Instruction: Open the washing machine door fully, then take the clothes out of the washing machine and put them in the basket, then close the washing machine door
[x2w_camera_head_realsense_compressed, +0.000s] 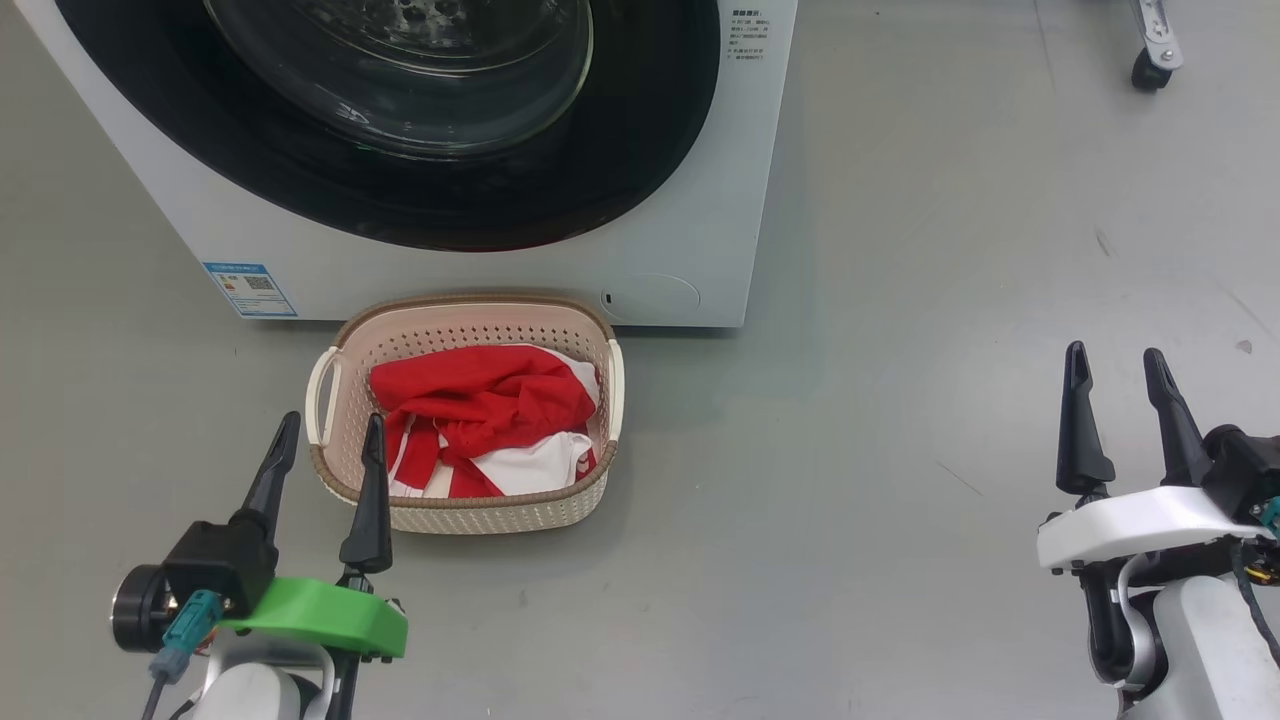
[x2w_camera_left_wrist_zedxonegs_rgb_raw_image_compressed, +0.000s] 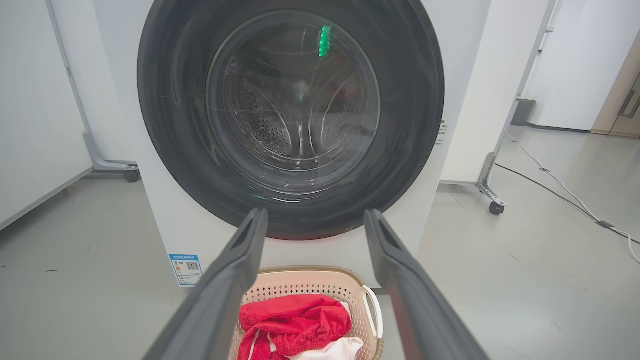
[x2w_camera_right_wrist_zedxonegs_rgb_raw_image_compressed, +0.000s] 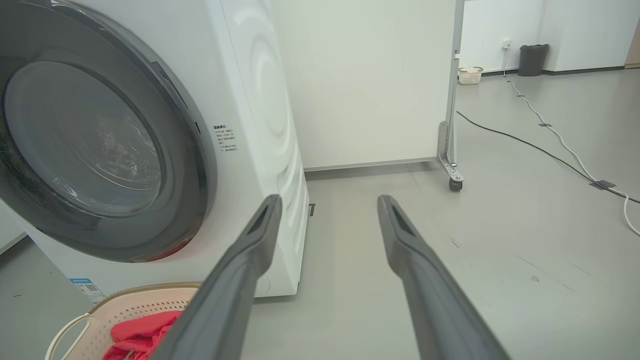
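Head view crops the washing machine door (x2w_camera_head_realsense_compressed: 400, 110).

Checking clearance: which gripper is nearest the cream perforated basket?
The left gripper, green wrist mount, beside the cream perforated plastic basket; the white-mounted right gripper stands far off.

Obs.: the washing machine (x2w_camera_head_realsense_compressed: 500, 275) body is white, with a blue label sticker (x2w_camera_head_realsense_compressed: 249, 289) at 7 o'clock of the washing machine door (x2w_camera_head_realsense_compressed: 650, 120), whose rim is glossy black around clear glass. The basket (x2w_camera_head_realsense_compressed: 450, 335) is cream and perforated, with a brown woven-look rim and white handles. The clothes (x2w_camera_head_realsense_compressed: 480, 400) are red with white panels and stripes. The floor (x2w_camera_head_realsense_compressed: 900, 450) is grey.
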